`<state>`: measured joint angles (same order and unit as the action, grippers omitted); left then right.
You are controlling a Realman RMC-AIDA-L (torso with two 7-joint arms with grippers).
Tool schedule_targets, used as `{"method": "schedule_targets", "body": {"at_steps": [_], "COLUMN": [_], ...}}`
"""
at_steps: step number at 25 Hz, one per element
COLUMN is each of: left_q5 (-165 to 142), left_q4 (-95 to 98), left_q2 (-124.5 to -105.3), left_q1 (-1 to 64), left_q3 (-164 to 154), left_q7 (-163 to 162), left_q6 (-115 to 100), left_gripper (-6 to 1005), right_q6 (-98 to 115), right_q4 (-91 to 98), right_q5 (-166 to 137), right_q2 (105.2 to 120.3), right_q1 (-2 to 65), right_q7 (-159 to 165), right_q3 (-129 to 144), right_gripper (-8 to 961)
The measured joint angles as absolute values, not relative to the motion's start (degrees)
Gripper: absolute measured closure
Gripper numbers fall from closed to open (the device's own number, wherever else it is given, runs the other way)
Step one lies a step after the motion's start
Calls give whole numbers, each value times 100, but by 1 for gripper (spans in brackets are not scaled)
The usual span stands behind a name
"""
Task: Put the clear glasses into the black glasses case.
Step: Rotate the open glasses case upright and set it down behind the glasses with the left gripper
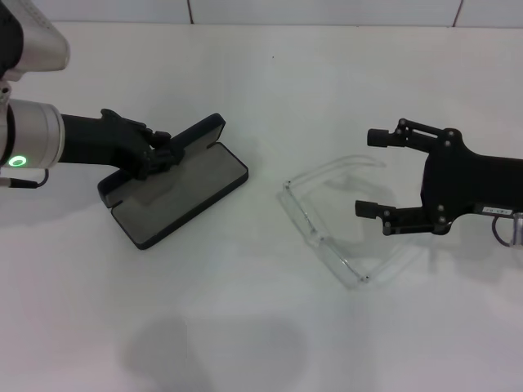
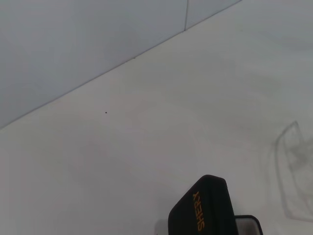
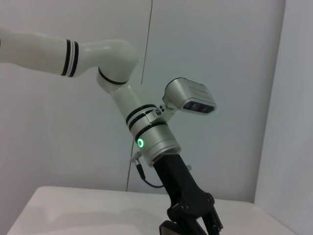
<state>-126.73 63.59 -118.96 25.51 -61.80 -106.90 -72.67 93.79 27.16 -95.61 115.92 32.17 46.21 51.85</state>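
The black glasses case (image 1: 184, 192) lies open at the left of the white table, grey lining up and lid raised. My left gripper (image 1: 161, 152) is closing on the lid's edge. The lid's orange "SHERY" lettering (image 2: 199, 211) shows in the left wrist view. The clear glasses (image 1: 323, 229) lie unfolded to the right of the case, and show faintly in the left wrist view (image 2: 292, 171). My right gripper (image 1: 365, 173) is open at their right side, its fingers on either side of the tip of the far arm. The right wrist view shows the left gripper (image 3: 194, 221) from across the table.
The white table (image 1: 270, 327) runs back to a pale wall with a seam (image 1: 327, 23). A small dark speck (image 1: 273, 57) sits on the table behind the case. The left arm (image 3: 146, 132) rises over the left side.
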Motion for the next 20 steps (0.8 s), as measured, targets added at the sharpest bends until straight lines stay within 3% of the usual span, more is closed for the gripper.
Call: {"method": "schedule_targets", "body": {"at_steps": [5,10,20], "left_q5": [-12743,-12842,-12906], "left_q4": [6392,6448,6579], "left_q2": [-11897,-11896,-11860], "left_q1": [2565,2694,3103], "left_q3": [-6184,-6207,-6268], "left_q7": [-10691,-10677,-10567], "left_q6": [-7260,-7268,-7279], "left_gripper": [691,694,800], "right_q6": [9398,9404,9514], "right_q4": [2676,2670,2449], "right_q5": [-9534,-9507,-9348], "right_q2": [11592,11592,11601], "right_q1": [3217,3166,3074], "right_q7": [4553,4532,4181], "right_q3": [5177,5192,5191], "right_gripper": [84,85,88]}}
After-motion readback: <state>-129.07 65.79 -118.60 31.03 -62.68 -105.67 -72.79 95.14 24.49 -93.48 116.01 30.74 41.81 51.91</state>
